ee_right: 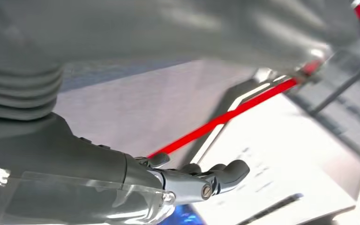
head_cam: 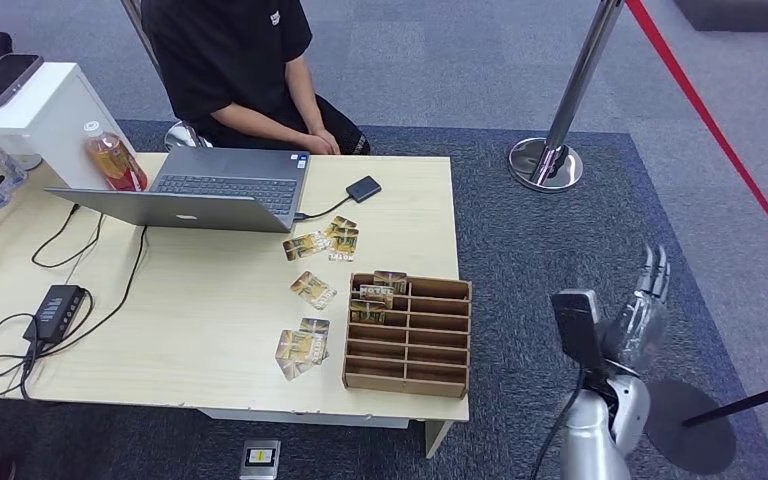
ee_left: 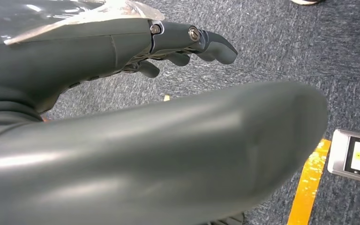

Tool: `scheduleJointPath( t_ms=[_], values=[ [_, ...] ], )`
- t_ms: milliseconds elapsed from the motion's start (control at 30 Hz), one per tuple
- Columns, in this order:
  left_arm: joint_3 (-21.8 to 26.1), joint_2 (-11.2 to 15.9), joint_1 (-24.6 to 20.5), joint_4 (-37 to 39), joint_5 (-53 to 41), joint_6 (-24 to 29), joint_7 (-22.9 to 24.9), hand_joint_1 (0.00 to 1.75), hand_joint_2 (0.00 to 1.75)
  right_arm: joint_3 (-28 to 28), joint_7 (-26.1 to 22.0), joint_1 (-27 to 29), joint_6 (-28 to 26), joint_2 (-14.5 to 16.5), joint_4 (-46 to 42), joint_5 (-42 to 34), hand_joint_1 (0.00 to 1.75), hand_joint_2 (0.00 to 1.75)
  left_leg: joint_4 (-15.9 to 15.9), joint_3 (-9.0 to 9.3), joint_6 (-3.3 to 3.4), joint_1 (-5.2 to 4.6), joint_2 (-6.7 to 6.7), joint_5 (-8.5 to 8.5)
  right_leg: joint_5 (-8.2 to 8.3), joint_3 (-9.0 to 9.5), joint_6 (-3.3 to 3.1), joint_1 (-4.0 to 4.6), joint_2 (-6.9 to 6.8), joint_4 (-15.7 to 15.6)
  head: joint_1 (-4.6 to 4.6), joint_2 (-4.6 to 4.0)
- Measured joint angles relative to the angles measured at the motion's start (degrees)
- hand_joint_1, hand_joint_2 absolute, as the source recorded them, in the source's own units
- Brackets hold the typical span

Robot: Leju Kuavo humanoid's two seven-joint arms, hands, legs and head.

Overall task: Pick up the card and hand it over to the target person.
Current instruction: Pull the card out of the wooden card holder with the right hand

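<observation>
Several gold cards lie on the wooden table (head_cam: 190, 330): a group near the laptop (head_cam: 325, 240), a single card (head_cam: 313, 289) and a small pile (head_cam: 300, 351). More cards stand in the back slots of a wooden slotted organizer (head_cam: 408, 333). The target person (head_cam: 240, 60), in black, sits behind the table. My right hand (head_cam: 645, 300) is raised over the carpet to the right of the table, fingers straight and apart, holding nothing; the right wrist view shows the right hand (ee_right: 122, 180) empty too. In the left wrist view my left hand (ee_left: 98, 51) hangs over the carpet, fingers apart, empty.
An open laptop (head_cam: 210, 190), a drink bottle (head_cam: 112, 158), a small black box (head_cam: 363, 188) on a cable and a power brick (head_cam: 55, 310) are on the table. A stanchion (head_cam: 550, 150) with a red belt (head_cam: 710, 120) stands at the right. A small device (head_cam: 260, 457) lies on the floor by the table.
</observation>
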Motion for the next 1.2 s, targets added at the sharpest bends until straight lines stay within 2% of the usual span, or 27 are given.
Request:
scheduleJointPath(
  t_ms=[33, 67, 167, 200, 267, 700, 833, 1000, 1200],
  values=[
    [0.01, 0.00, 0.00, 0.00, 0.02, 0.01, -0.01, 0.00, 0.00, 0.42, 0.48, -0.15, 0.39, -0.13, 0.24, -0.02, 0.01, 1.75, 0.01, 0.02, 0.00, 0.00, -0.01, -0.02, -0.02, 0.02, 0.00, -0.01, -0.02, 0.01, 0.00, 0.00],
    [-0.01, 0.02, 0.00, 0.00, 0.02, -0.01, -0.03, 0.00, 0.00, 0.79, 0.92, -0.22, 0.73, -0.22, 0.37, 0.27, 0.17, 1.75, 0.02, 0.03, -0.01, -0.01, -0.02, -0.04, -0.05, 0.04, 0.01, -0.01, -0.04, 0.02, 0.00, 0.00],
    [-0.23, 0.17, 0.01, 0.00, -0.10, -0.23, -0.13, 0.00, 0.00, 2.54, 2.88, -0.35, 2.34, -0.88, 0.82, 1.95, 1.27, 1.75, 0.01, 0.02, -0.01, -0.01, -0.02, -0.03, -0.04, 0.03, 0.01, -0.01, -0.03, 0.02, 0.00, 0.00],
    [-0.34, 0.24, 0.01, 0.01, -0.18, -0.35, -0.13, 0.00, 0.00, 3.20, 3.43, -0.29, 2.82, -1.08, 0.90, 2.48, 1.52, 1.75, 0.01, 0.02, -0.01, 0.00, -0.01, -0.03, -0.04, 0.03, 0.01, -0.01, -0.03, 0.02, 0.00, 0.00],
    [-0.50, 0.36, 0.02, 0.02, -0.28, -0.53, -0.12, 0.00, 0.00, 4.20, 4.12, -0.12, 3.45, -1.27, 1.00, 3.10, 1.60, 1.75, 0.01, 0.01, 0.00, 0.00, -0.01, -0.02, -0.02, 0.02, 0.00, 0.00, -0.02, 0.01, 0.00, 0.00],
    [-0.40, 0.43, 0.00, 0.00, -0.20, -0.11, 0.31, 0.00, 0.00, 8.33, 6.34, -0.94, 6.51, -1.27, 3.89, 4.34, 1.33, 1.75, 0.00, 0.02, -0.01, -0.01, 0.00, -0.02, -0.03, 0.01, 0.00, -0.01, -0.01, 0.01, 0.00, 0.00],
    [-0.49, 0.43, 0.01, 0.02, -0.29, -0.11, 0.43, 0.00, 0.00, 9.83, 7.63, -1.50, 8.39, -1.28, 5.53, 4.96, 0.79, 1.75, 0.00, 0.01, 0.00, 0.00, 0.01, -0.01, -0.01, 0.00, 0.00, -0.01, 0.01, 0.00, 0.00, 0.00],
    [-0.86, 0.49, -0.03, -0.07, -0.58, -0.48, -0.05, 0.00, 0.00, 10.56, 9.05, -1.94, 8.88, -1.00, 8.94, 5.22, 0.54, 1.75, 0.01, 0.04, -0.01, -0.01, 0.01, -0.04, -0.04, 0.03, 0.01, -0.01, -0.01, 0.02, 0.00, 0.00],
    [-0.97, -0.39, -0.21, -0.08, -0.67, 1.32, -0.26, 0.00, 0.00, 10.61, 9.48, -1.81, 8.66, -0.94, 10.50, 5.22, 0.54, 1.75, 0.00, 0.02, -0.01, 0.00, 0.02, -0.02, -0.02, 0.02, 0.00, -0.01, 0.01, 0.01, 0.00, 0.00]
  ],
)
